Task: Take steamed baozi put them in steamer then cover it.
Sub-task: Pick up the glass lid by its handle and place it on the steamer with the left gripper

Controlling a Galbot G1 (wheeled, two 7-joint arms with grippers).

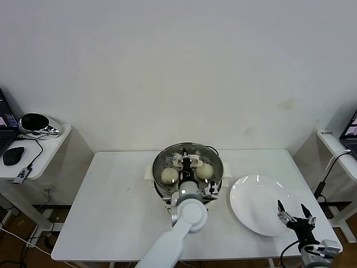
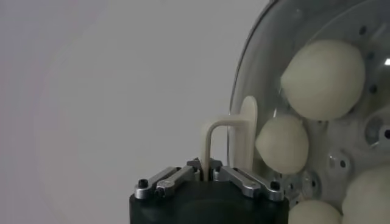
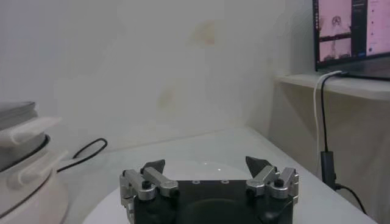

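Cover (image 2: 286, 91) sits on the steamer (image 1: 162, 187) over the baozi (image 2: 323, 79), its handle clenched in the left gripper (image 2: 210, 173); right gripper (image 1: 295, 215) released above the plate (image 1: 251, 195). No legible writing.

Looks like a lab or robot test room to me, not a real kitchen. I see a plain white table (image 1: 111, 223) pushed against a bare white wall (image 1: 178, 67), no counters or cabinets. Small side desks flank it: the left desk (image 1: 47, 153) carries a black mouse (image 1: 12, 155) and a shiny dark headset-like object (image 1: 36, 124), and the right desk (image 1: 334, 142) has a lit monitor (image 3: 350, 33) with cables (image 3: 323, 134) hanging down. Only cooking gear is one electric steamer (image 1: 188, 170) and a white plate (image 1: 262, 204), staged on the table.
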